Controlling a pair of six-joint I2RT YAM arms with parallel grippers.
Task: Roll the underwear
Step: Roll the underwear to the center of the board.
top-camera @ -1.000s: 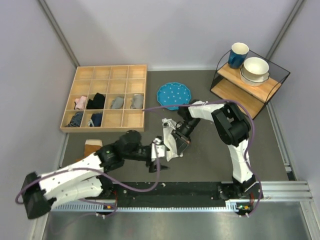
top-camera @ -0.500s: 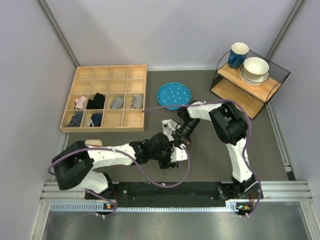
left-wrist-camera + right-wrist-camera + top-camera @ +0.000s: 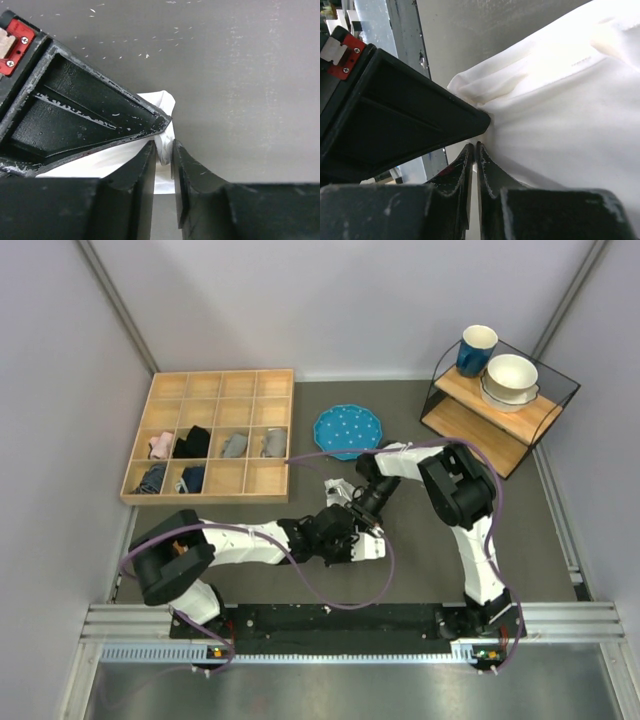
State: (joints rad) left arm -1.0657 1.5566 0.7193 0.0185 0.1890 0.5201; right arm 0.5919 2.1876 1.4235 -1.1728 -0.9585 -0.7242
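Note:
The white underwear lies bunched at the middle of the dark table, mostly hidden from above by both grippers. In the right wrist view the underwear spreads up and to the right, and my right gripper is shut on its edge. My left gripper has come in from the left, right next to the right one. Its jaws stand narrow, pinching a fold of the underwear between the tips. From above, the left gripper sits just below the right gripper.
A wooden divider tray with small cloth bundles stands at the back left. A blue dotted plate lies behind the grippers. A wire-and-wood shelf with a mug and bowls stands at the back right.
My left arm has come down to the cloth, and its jaws have closed from wide open onto a fold. The right gripper has stayed in place, still shut.

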